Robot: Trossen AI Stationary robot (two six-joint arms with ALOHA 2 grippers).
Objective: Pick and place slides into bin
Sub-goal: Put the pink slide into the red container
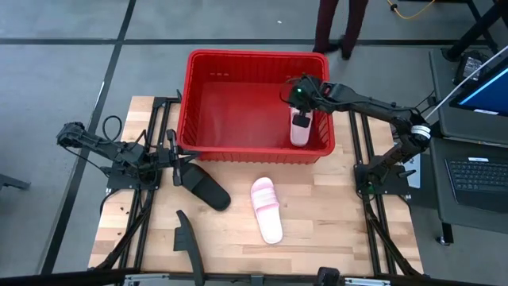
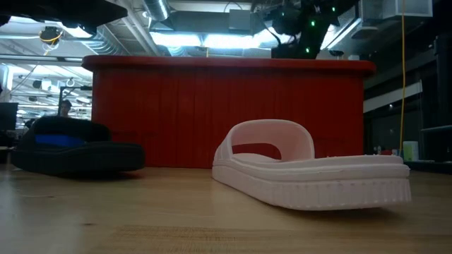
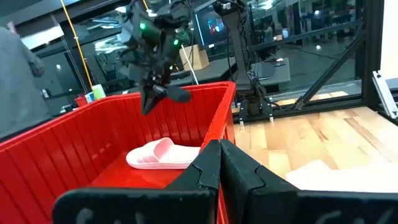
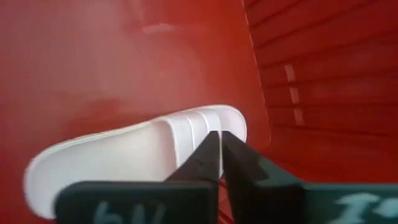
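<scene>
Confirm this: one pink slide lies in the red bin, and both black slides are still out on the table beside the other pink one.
Right, except the pairing: the high view shows the right gripper over the pink slide in the bin; outside lie another pink slide, one black slide, another.

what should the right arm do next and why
Probably lift the right gripper out of the bin and swing toward the pink slide on the table. Its fingers look shut and empty above the pink slide lying in the bin, and two black slides also remain outside.
</scene>
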